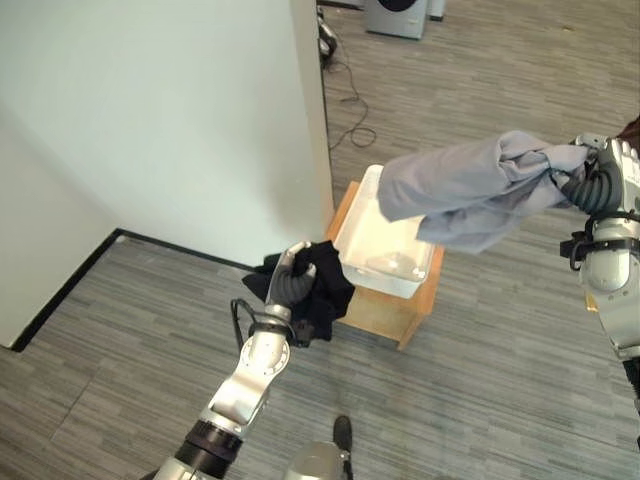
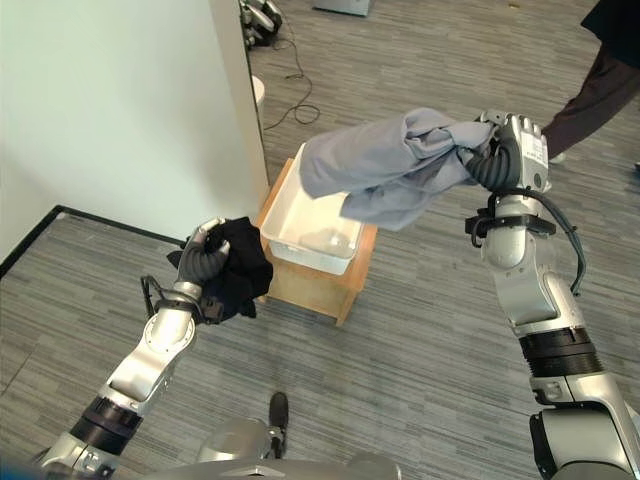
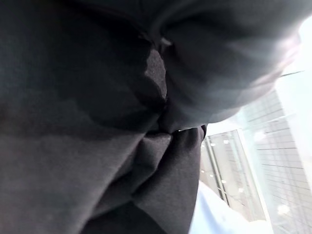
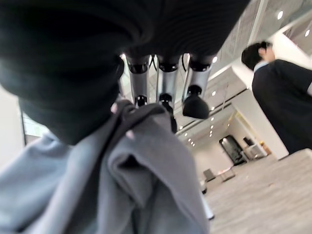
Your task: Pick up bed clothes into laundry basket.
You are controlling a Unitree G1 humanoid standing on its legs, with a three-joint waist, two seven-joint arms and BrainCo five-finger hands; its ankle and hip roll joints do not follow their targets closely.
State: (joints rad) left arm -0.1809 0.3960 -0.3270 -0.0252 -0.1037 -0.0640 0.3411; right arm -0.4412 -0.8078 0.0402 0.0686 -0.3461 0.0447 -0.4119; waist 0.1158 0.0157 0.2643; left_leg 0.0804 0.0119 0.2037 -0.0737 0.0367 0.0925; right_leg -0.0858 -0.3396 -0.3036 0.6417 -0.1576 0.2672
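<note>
My right hand [image 2: 505,152] is raised at the right and is shut on a grey garment [image 2: 385,170], which hangs out over the white basket [image 2: 283,232]. The grey garment [image 4: 122,185] bunches under the fingers [image 4: 168,80] in the right wrist view. My left hand [image 1: 288,282] is shut on a bunched black garment [image 1: 325,285], held just left of the white basket [image 1: 350,240]. That black garment [image 3: 97,122] covers the left wrist view. The basket stands on a low wooden stool [image 1: 385,310] and looks almost empty.
A white wall [image 1: 180,120] runs along the left, its corner close behind the basket. Grey plank floor [image 1: 480,380] lies all around. A person [image 2: 600,80] stands at the far right beyond my right hand. A machine [image 1: 395,15] with a cable sits far back.
</note>
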